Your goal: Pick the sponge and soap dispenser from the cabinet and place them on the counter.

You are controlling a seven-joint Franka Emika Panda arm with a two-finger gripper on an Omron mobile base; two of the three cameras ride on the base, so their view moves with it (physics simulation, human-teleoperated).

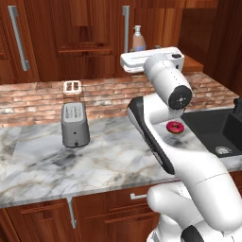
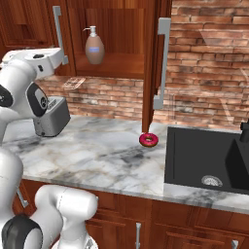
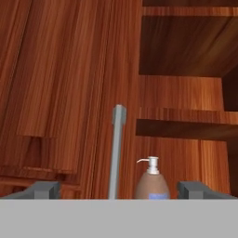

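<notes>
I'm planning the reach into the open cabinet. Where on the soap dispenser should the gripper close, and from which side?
Probably around the rounded body of the soap dispenser, below the thin pump nozzle, which looks too slender to hold. It stands upright on the cabinet shelf with wood above it, so a level approach from the open front seems best. The gripper is open, with the bottle between its fingertips in the hand view.

1 soap dispenser (image 2: 94, 46), 1 toaster (image 1: 74, 124), 1 doughnut (image 2: 148, 140), 1 sink (image 2: 194, 160)
</notes>
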